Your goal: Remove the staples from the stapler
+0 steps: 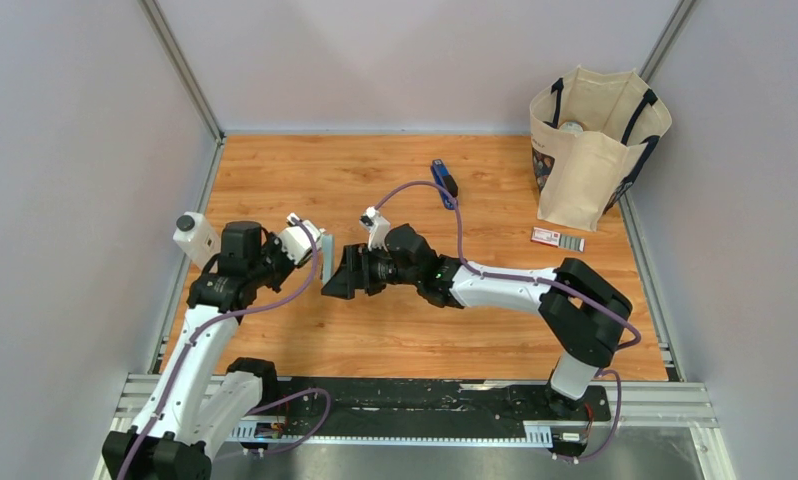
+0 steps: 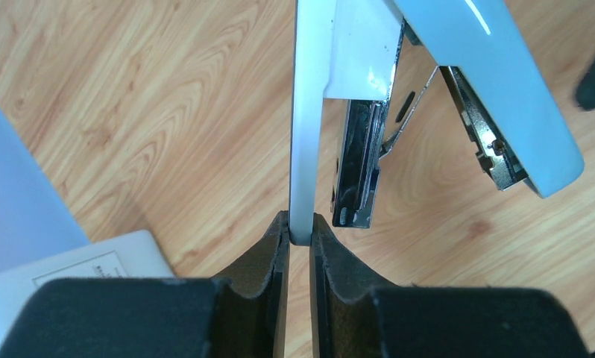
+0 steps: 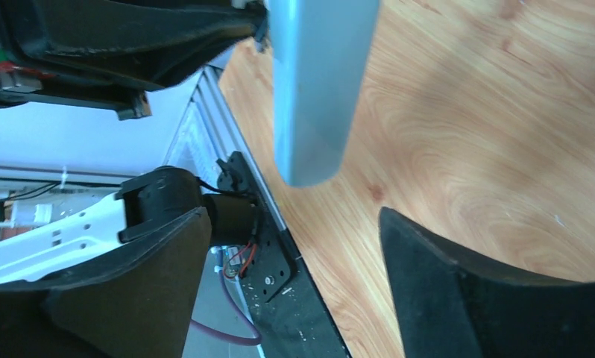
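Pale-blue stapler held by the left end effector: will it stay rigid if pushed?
Probably not: the pale-blue stapler is splayed open, so its top and metal magazine may swing. The left end effector pinches only its thin, glossy base, so it could slip or pivot.

Fingers (image 2: 265, 257) clamped on open pale-blue stapler (image 2: 496, 67), metal magazine (image 2: 358, 164) exposed, wooden table (image 2: 168, 112) beneath

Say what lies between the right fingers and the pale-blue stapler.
Nothing: right wrist view shows only table, metal rail, black plate and arm base behind the gap between the open right fingers and the stapler.
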{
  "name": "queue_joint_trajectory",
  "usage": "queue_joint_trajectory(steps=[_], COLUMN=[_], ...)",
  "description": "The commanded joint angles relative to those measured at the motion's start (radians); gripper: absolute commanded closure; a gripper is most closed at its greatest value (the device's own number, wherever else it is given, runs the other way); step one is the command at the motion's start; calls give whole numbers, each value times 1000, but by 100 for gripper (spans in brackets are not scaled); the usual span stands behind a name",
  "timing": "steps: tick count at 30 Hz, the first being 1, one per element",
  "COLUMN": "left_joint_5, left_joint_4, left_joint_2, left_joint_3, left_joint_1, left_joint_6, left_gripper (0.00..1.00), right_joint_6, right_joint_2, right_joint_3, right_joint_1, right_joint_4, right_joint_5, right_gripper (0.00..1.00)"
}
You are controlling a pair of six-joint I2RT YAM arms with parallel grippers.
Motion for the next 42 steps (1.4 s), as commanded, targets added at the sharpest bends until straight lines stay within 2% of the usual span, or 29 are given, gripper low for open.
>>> queue_joint_trajectory(steps=[1,5,19,26,30,37,42], left_joint_5=[149,177,214,235,235,244,257], left_joint_4=[-59,-70,-94,-109,-119,-126,-131], left_joint_2=[-9,-13,-21,-24,-30,-40,-37], left_joint_3=[63,65,103,118,111,114,118], left_joint_1=[6,4,4,4,4,4,4], left_joint_6=[-105,-122,-181,-204,-203,-221,-227], left_gripper=[90,90,90,90,90,90,90], right_joint_6=[0,10,36,33,27,63,71], right_joint_2=[-56,-52,17,24,8,36,31], right_joint_3=[-9,11,50,59,57,70,56], right_joint_1=[2,2,8,20,22,23,22], right_joint_4=[164,187,187,191,204,245,270], right_joint_5=[-45,-36,-31,32,99,89,92], right_gripper=[10,7,15,18,24,35,58])
